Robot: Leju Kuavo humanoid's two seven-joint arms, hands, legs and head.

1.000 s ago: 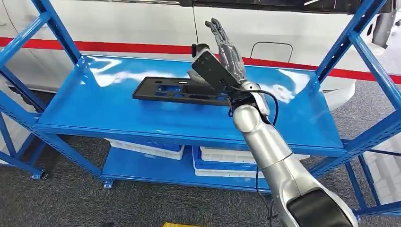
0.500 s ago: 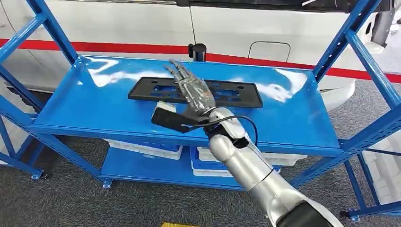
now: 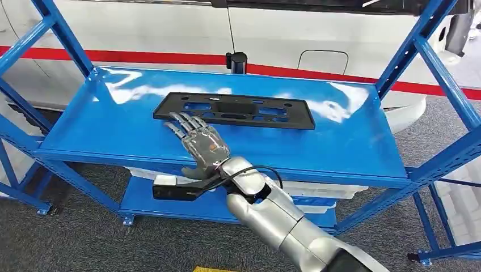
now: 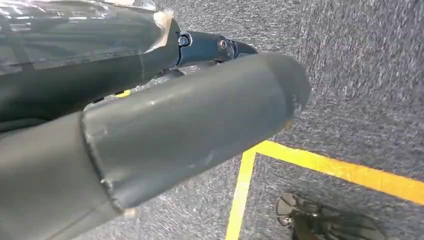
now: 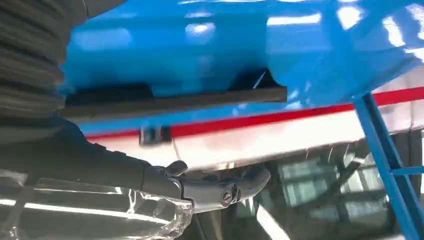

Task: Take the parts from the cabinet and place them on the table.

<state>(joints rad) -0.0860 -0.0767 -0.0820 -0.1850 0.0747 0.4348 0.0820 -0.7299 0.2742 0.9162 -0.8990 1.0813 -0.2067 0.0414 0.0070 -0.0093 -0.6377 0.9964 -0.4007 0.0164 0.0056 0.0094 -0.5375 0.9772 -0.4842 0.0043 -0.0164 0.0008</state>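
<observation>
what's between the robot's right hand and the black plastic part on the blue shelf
Nothing: in the head view no blue shelf separates the right hand, fingers apart, from the black part.

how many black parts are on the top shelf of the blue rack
1: a flat black perforated plate lying near the middle of the top shelf, just beyond the right hand. None hidden, as far as the head view shows.

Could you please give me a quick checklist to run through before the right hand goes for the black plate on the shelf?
1. Black plate lies flat on the blue shelf: ok.
2. Right hand holds nothing, fingers spread: ok.
3. Right hand touches the plate: not ok, fingertips lie at its near edge, contact unclear.
4. Nothing rests on the plate: ok.
5. Left hand free: ok.
</observation>
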